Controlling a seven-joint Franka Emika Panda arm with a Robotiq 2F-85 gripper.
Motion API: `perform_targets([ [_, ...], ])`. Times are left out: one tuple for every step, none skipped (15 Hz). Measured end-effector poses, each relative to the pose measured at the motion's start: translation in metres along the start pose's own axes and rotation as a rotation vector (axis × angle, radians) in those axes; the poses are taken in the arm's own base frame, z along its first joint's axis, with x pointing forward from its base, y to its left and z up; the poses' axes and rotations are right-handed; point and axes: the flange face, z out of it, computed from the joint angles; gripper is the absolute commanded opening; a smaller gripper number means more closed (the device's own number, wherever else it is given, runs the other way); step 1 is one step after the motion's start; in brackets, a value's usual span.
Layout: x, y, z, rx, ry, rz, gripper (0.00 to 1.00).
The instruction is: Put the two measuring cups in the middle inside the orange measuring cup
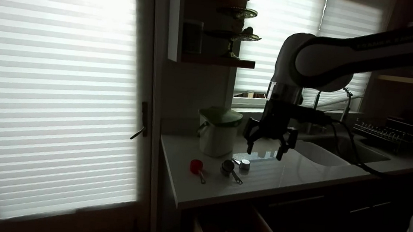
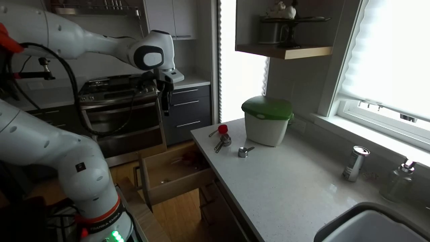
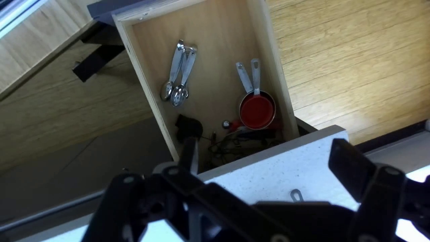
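Lying lower, apart from gripper [image 1: 265,153]: orange cup [image 1: 196,166]

FRANKA EMIKA [image 2: 106,221] on arm base [image 2: 95,199], seemingly forearm [image 1: 381,45] too

Two grey measuring cups [image 1: 228,165] — clustered, near red measuring cup [image 1: 196,166].

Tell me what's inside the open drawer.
The drawer holds shiny spoons, nested cups, the upper red inside, and dark clutter too murky to name. Its inner end is hidden beneath the counter.
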Motion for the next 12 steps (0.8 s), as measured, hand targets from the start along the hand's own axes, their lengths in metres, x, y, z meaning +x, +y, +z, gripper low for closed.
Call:
perform_targets([
  [0.003,-0.007,0.005,-0.006,-0.004,0.054,1.0],
  [0.007,-0.014,0.008,-0.01,-0.003,0.105,1.0],
  [0.011,-0.022,0.011,-0.019,0.003,0.117,1.0],
  [0.015,-0.029,0.014,-0.03,0.003,0.104,1.0],
  [0.019,-0.035,0.016,-0.038,-0.001,0.093,1.0],
  [0.022,-0.04,0.018,-0.043,-0.006,0.087,1.0],
  [0.025,-0.043,0.02,-0.046,-0.011,0.086,1.0],
  [0.026,-0.044,0.021,-0.047,-0.014,0.085,1.0],
  [0.026,-0.044,0.021,-0.048,-0.014,0.083,1.0],
  [0.026,-0.045,0.02,-0.047,-0.013,0.083,1.0],
  [0.026,-0.045,0.02,-0.046,-0.013,0.082,1.0],
  [0.026,-0.045,0.019,-0.046,-0.012,0.082,1.0],
])
